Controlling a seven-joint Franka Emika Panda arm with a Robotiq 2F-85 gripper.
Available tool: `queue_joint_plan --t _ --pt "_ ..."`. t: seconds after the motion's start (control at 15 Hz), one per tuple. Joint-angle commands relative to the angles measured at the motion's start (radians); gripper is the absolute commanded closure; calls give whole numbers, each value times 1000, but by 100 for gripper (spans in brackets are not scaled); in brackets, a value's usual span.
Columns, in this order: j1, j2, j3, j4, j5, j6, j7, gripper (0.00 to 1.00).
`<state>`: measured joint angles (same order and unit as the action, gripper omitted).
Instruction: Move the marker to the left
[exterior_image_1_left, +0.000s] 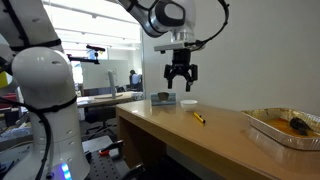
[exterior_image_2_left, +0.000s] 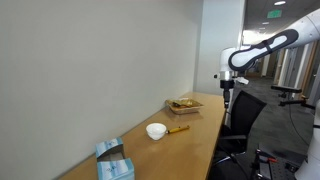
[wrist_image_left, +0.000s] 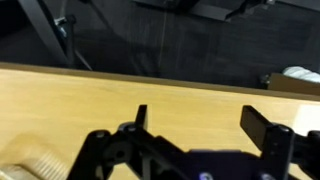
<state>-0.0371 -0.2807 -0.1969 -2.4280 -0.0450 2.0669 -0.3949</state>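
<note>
The marker (exterior_image_1_left: 199, 117) is a small thin yellow stick with a dark tip, lying flat on the wooden table (exterior_image_1_left: 180, 135). It also shows in an exterior view (exterior_image_2_left: 178, 128) beside the white bowl. My gripper (exterior_image_1_left: 181, 84) hangs high above the table, behind the marker, with its fingers spread and empty. In the wrist view the gripper (wrist_image_left: 198, 118) is open over bare wood near the table edge; the marker is out of that view.
A foil tray (exterior_image_1_left: 283, 128) with dark food stands at one end of the table, also in an exterior view (exterior_image_2_left: 184, 104). A white bowl (exterior_image_2_left: 156, 131) and a blue packet (exterior_image_2_left: 114, 162) sit further along. A wall runs along the table's far side.
</note>
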Motion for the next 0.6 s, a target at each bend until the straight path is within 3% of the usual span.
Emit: queue_joint_plan --t 0.0,0.53 --pt "15 103 47 73 -73 89 -80 0" --pt "17 433 138 331 -124 200 -329 0"
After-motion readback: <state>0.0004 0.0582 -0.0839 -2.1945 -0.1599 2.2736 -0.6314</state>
